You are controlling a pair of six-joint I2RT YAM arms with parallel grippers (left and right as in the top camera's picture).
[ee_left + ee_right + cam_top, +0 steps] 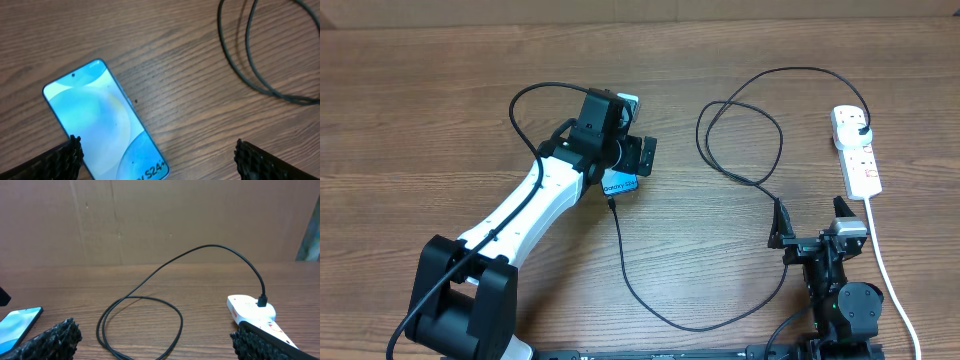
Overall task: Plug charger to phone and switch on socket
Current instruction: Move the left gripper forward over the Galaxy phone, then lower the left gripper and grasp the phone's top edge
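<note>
The phone (100, 120) lies flat on the wooden table with its light blue screen lit and "S24" text at its near end. In the overhead view (620, 185) it is mostly hidden under my left gripper (632, 160). That gripper (157, 162) is open above the phone's near end, holding nothing. The black charger cable (690, 325) runs from a tip (610, 203) at the phone's end, loops (140, 325), and ends at a black plug (860, 128) in the white socket strip (857, 160). I cannot tell whether the tip is inserted. My right gripper (810, 228) is open and empty.
The strip's thick white cord (890, 280) runs down the right side past my right arm. The strip (250, 311) lies just ahead of my right gripper's (160, 342) right finger. A brown cardboard wall (160, 220) stands behind the table.
</note>
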